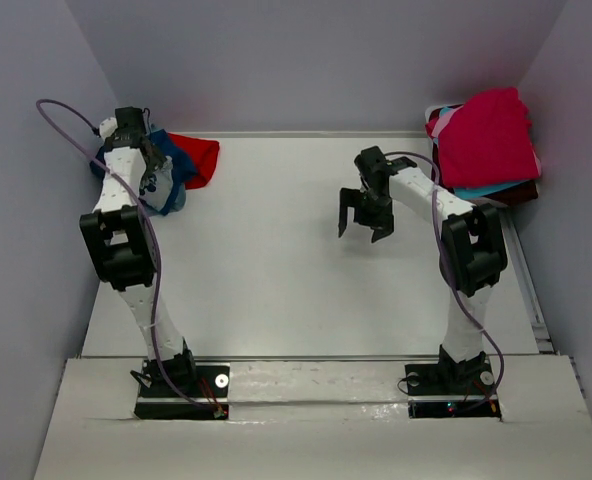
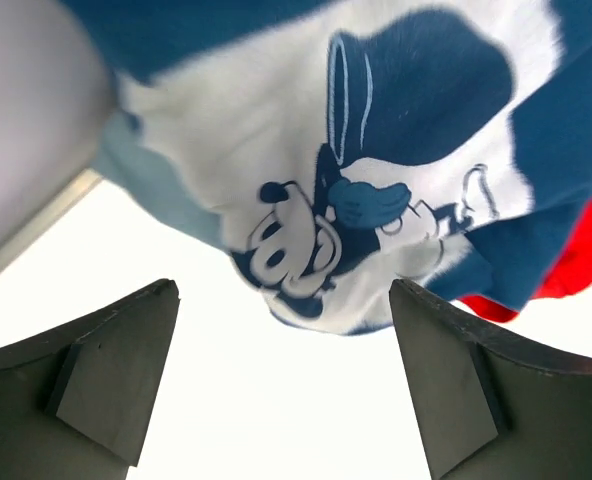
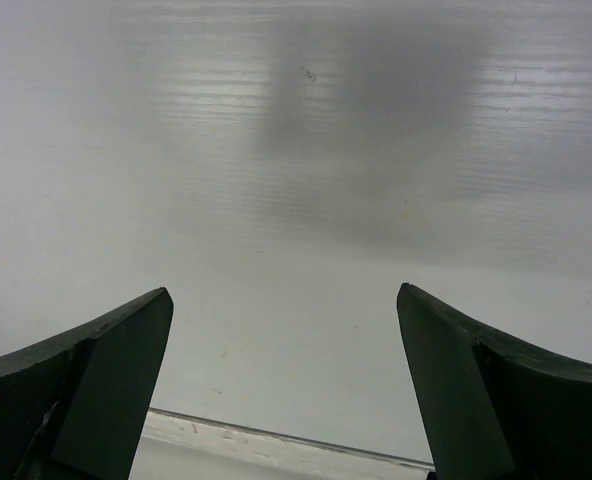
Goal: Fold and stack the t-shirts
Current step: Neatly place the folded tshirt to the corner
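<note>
A navy t-shirt [image 2: 446, 60] with a white cartoon-mouse print lies crumpled in the table's back left corner. It sits on a red t-shirt [image 1: 200, 156] and a blue-grey one [image 2: 151, 185]. My left gripper [image 2: 283, 288] hangs open above the navy shirt, with nothing between its fingers. At the back right is a stack with a magenta t-shirt [image 1: 486, 135] on top, turquoise [image 1: 484, 189] and maroon [image 1: 521, 192] below. My right gripper [image 1: 363, 228] is open above the bare table, left of that stack, holding nothing.
The white table [image 1: 276, 280] is boxed in by grey walls at the left, back and right. A raised rail [image 1: 529, 295] runs along its right edge. The right wrist view shows only table surface and its edge strip [image 3: 276, 440].
</note>
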`<state>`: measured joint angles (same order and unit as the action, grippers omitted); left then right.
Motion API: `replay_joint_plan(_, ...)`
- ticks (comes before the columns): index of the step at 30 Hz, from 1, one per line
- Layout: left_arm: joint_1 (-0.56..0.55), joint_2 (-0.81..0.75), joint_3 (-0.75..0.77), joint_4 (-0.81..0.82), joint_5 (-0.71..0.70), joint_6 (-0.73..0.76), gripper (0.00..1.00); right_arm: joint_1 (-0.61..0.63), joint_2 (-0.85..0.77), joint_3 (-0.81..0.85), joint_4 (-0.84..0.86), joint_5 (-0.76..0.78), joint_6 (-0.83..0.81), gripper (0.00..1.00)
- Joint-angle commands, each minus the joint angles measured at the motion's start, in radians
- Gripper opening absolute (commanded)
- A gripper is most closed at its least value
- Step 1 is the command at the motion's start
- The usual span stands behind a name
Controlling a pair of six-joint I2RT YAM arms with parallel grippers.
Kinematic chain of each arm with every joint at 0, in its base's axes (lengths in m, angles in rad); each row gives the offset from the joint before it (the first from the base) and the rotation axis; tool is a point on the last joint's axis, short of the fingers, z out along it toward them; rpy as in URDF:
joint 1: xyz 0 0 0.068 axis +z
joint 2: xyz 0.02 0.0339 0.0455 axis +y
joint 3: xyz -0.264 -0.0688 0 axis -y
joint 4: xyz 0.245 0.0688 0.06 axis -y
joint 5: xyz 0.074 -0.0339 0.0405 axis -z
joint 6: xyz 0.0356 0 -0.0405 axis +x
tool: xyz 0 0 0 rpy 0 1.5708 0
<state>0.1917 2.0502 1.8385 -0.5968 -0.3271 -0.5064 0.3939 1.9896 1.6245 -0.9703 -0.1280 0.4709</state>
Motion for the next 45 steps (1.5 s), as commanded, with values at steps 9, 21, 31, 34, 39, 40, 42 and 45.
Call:
replay_joint_plan(9,-0.073,-0.318,-0.114,-0.040,-0.032,0.014,0.99,0.000,0.005,0.129,0.033,-0.042,-0.015,1.00)
replay_joint_plan(21,-0.415,-0.421,-0.240,-0.043,0.036,0.083,0.99,0.000,-0.103,0.052,0.110,-0.001,0.035,1.00)
replay_joint_plan(31,-0.574,-0.482,-0.337,0.008,0.082,0.112,0.99,0.000,-0.262,-0.072,0.156,0.093,0.064,1.00)
replay_joint_plan(34,-0.609,-0.530,-0.439,0.070,0.123,0.124,0.99,0.000,-0.317,-0.120,0.182,0.093,0.066,0.91)
replay_joint_plan(39,-0.652,-0.594,-0.534,0.137,0.169,0.109,0.99,0.000,-0.397,-0.218,0.216,0.105,0.106,1.00)
replay_joint_plan(40,-0.661,-0.602,-0.550,0.161,0.175,0.109,0.99,0.000,-0.408,-0.247,0.226,0.096,0.104,1.00)
replay_joint_plan(42,-0.676,-0.619,-0.591,0.178,0.174,0.109,0.99,0.000,-0.420,-0.282,0.264,0.047,0.095,1.00)
replay_joint_plan(45,-0.686,-0.621,-0.625,0.195,0.186,0.101,0.99,0.000,-0.437,-0.336,0.318,0.010,0.094,1.00)
